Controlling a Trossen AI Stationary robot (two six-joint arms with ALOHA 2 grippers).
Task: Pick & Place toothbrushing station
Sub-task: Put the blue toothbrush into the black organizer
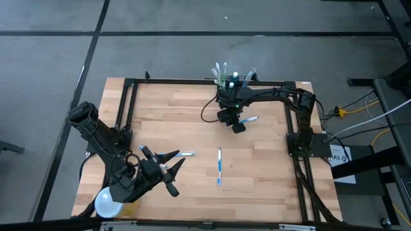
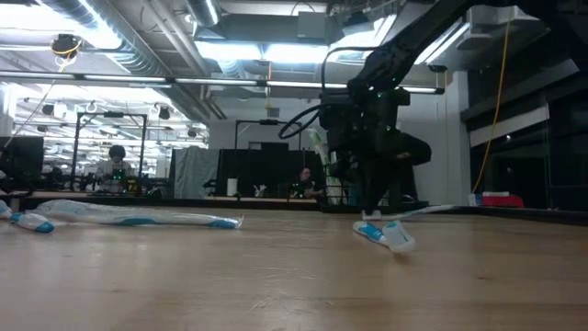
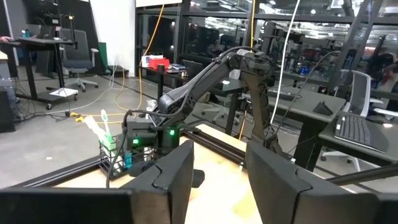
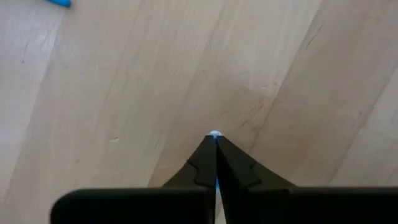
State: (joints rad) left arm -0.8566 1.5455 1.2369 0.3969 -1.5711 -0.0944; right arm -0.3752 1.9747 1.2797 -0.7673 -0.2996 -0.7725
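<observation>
right gripper (image 4: 215,138): jaws pressed together on one toothbrush (image 1: 249,119), its pale tip between the fingertips | left gripper (image 1: 168,165): jaws spread, one toothbrush (image 1: 184,154) just beyond | one more toothbrush (image 1: 219,165) between arms | toothbrushing station (image 1: 230,80): far edge, behind right gripper

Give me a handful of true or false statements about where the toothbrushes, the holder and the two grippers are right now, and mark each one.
1. The right gripper is shut on the toothbrush by the holder. True; its fingers pinch a blue-white tip.
2. The black toothbrush holder sits at the table's near edge. False; it stands at the far edge, behind the right arm.
3. A toothbrush at mid-table lies loose on the wood. True.
4. The left gripper is shut tight. False; its fingers stand apart.
5. The holder is empty. False; several brushes stand in it.
</observation>
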